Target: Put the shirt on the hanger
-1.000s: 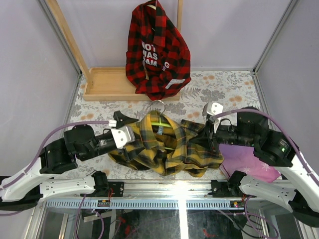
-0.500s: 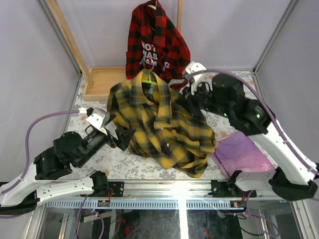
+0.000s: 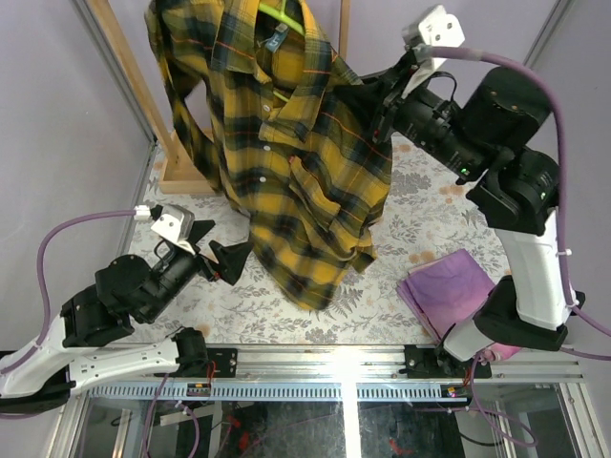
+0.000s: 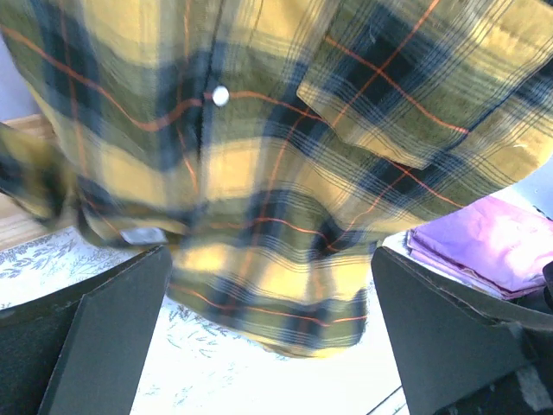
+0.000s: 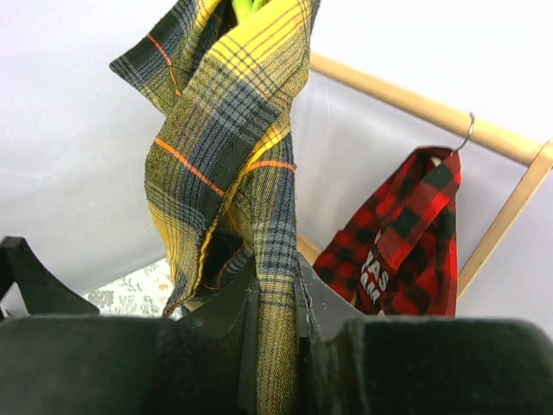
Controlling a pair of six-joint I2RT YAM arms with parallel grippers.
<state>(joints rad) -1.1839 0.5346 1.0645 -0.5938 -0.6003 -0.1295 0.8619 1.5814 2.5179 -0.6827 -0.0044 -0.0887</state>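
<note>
The shirt (image 3: 286, 143) hangs high in the upper middle of the top view, collar at the frame's top edge and hem dangling free above the table (image 3: 420, 181). The hanger (image 3: 282, 11) shows as a lime-green sliver inside the collar, so I judge the main step close to done: the wire sits in the neck and the cloth drapes from it. I cannot tell whether both shoulders are seated on the wire, as the fabric hides it. What looks left is hanging the shirt on the wooden rack and letting go.

My right gripper (image 3: 380, 95) is raised at upper right, arm stretched up and leaning in toward the shirt's shoulder. In the right wrist view its fingers are pinched tight on a fold of plaid, which rises from them to the green wire at the top edge. Behind it hang the red shirt (image 5: 406, 233) and the wooden rack (image 5: 415, 104).

My left gripper (image 3: 224, 260) sits low at centre left, pointing at the hem, jaws spread wide and holding nothing. The purple cloth (image 3: 458, 291) lies at lower right.
</note>
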